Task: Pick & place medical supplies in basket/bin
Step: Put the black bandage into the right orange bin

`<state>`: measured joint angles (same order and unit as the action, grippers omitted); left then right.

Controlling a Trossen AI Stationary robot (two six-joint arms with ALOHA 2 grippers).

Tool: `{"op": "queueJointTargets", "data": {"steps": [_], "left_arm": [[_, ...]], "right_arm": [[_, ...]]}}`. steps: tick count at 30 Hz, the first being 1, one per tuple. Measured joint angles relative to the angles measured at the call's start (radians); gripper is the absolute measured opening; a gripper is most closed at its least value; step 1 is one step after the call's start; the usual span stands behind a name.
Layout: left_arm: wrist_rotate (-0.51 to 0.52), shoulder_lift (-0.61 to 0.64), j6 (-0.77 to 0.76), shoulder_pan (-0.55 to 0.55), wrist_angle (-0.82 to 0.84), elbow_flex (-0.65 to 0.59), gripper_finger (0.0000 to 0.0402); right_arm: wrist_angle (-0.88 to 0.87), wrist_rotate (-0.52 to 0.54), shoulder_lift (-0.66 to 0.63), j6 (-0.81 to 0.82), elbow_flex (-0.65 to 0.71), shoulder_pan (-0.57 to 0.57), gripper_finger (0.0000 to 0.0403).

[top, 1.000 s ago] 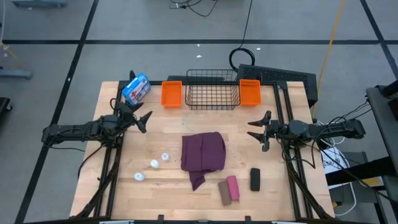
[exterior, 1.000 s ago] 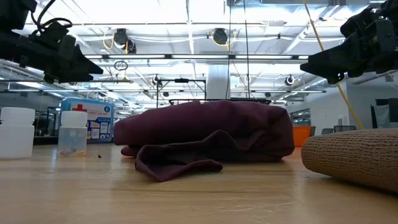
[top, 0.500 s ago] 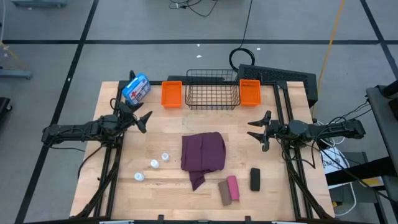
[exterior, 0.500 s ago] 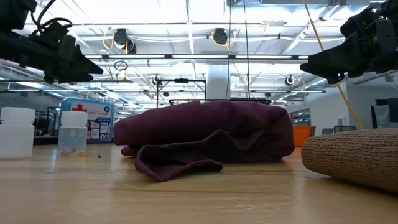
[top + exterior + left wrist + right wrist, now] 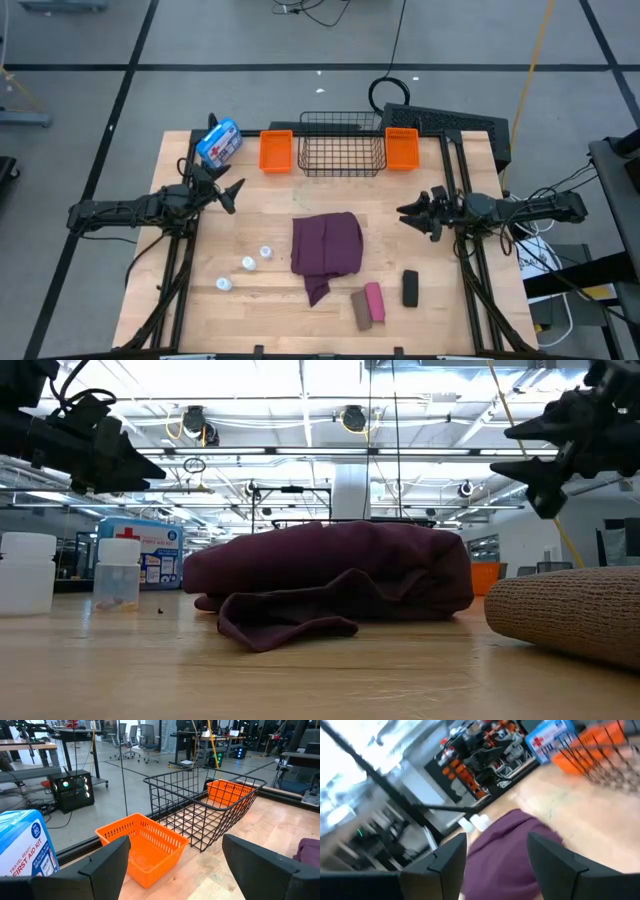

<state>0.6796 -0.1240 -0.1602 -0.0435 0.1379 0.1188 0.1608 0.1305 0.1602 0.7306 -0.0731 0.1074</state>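
Above table right | right tool point(image 5: 415, 215) parted, empty | left tool point(image 5: 228, 191) wide, empty

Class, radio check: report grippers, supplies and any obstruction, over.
Left gripper open, empty. Right gripper open, empty, facing maroon cloth. Wire basket empty. No obstruction between them, over.

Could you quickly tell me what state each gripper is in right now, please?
Left gripper: open, holding nothing, above the table near the pouch.
Right gripper: open, holding nothing, aimed toward the cloth.
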Motion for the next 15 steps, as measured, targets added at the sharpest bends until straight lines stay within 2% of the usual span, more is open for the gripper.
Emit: {"op": "queueJointTargets", "data": {"steps": [2, 5, 9, 11, 15], "left_arm": [[0.0, 0.0, 0.0, 0.0, 0.0, 0.0, 0.0324], [0.0, 0.0, 0.0, 0.0, 0.0, 0.0, 0.0324], [0.0, 0.0, 0.0, 0.0, 0.0, 0.0, 0.0324], [0.0, 0.0, 0.0, 0.0, -0.001, 0.0, 0.0324], [0.0, 0.0, 0.0, 0.0, -0.001, 0.0, 0.0324]], "right_arm": [[0.0, 0.05, 0.0, 0.051, 0.0, -0.002, 0.0196], [-0.013, 0.183, 0.0, 0.069, 0.0, -0.003, 0.0197], [0.053, 0.197, 0.025, 0.124, 0.0, -0.001, 0.0197], [0.223, 0.119, 0.057, 0.067, 0.0, -0.001, 0.0199], [0.719, -0.119, 0.185, -0.108, 0.0, 0.053, 0.0206]]}}
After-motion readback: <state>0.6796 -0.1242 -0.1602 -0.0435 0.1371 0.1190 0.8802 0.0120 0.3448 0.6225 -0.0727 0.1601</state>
